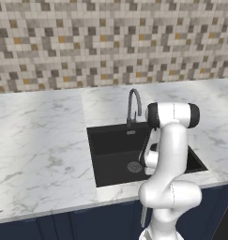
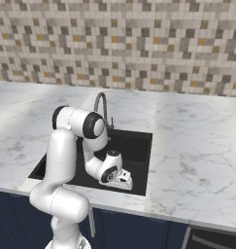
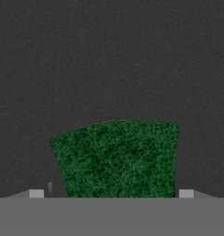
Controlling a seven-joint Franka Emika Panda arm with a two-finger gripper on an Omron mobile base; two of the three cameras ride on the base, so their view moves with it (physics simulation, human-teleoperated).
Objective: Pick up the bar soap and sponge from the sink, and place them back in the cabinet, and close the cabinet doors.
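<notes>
The sponge [image 3: 118, 159] fills the lower middle of the hand view, a green block lying on the black floor of the sink [image 3: 109, 60]. My gripper [image 3: 111, 193] is open and straddles it, one fingertip [image 3: 36, 193] a little off its left side and the other fingertip [image 3: 185, 193] close against its right side. In the right base view the hand [image 2: 121, 181] is down inside the sink [image 2: 139, 146], near its front wall. The bar soap is out of view; the cabinet and the cabinet doors are in view.
A curved grey faucet [image 1: 133, 105] stands behind the sink [image 1: 108, 140], and a round drain [image 1: 134, 166] shows on its floor. White marble counter [image 1: 40, 150] spreads on both sides, with a tiled wall [image 1: 110, 42] behind and navy base cabinets [image 1: 87, 225] below.
</notes>
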